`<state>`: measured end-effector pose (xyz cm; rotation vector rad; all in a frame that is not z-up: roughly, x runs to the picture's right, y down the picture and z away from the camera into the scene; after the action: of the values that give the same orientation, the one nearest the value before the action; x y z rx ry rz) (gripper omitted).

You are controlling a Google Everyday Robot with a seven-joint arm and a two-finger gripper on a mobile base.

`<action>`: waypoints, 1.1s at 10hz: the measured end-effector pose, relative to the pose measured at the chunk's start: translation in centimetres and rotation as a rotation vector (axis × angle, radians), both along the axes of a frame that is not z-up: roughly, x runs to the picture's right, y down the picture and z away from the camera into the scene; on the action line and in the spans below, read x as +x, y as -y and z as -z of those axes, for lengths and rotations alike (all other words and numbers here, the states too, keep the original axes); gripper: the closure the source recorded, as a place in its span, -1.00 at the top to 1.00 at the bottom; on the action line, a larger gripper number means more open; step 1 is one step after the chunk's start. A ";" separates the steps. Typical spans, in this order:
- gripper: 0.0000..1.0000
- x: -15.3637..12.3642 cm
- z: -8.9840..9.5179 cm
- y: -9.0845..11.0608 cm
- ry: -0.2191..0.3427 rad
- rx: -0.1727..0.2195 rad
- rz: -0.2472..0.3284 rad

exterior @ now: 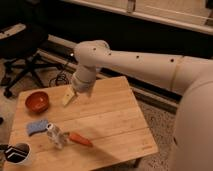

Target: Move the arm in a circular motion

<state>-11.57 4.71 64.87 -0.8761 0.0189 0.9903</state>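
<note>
The arm [150, 62] is a thick cream-white tube with small dark holes; it reaches from the right edge leftward to an elbow joint [92, 52] and then bends down. Its tan-yellowish gripper [68, 98] hangs well above the wooden table [115, 125], right of the red bowl [37, 101]. Nothing shows in the gripper.
On the table's left part lie a red bowl, a blue sponge [37, 127], a clear bottle [56, 135] and an orange carrot [80, 139]. A white cup [16, 154] stands at the front left corner. A black office chair [22, 55] is behind left.
</note>
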 end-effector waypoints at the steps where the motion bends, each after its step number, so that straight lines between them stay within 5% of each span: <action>1: 0.60 2.1 0.5 0.2 -0.041 0.007 -0.031; 5: 0.60 15.1 -0.2 5.2 -0.279 0.069 -0.235; 8: 0.60 24.6 -3.0 10.1 -0.466 0.122 -0.366; 11: 0.60 26.2 -6.9 16.5 -0.566 0.183 -0.415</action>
<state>14.59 -11.81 71.82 -0.4140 0.2311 1.5799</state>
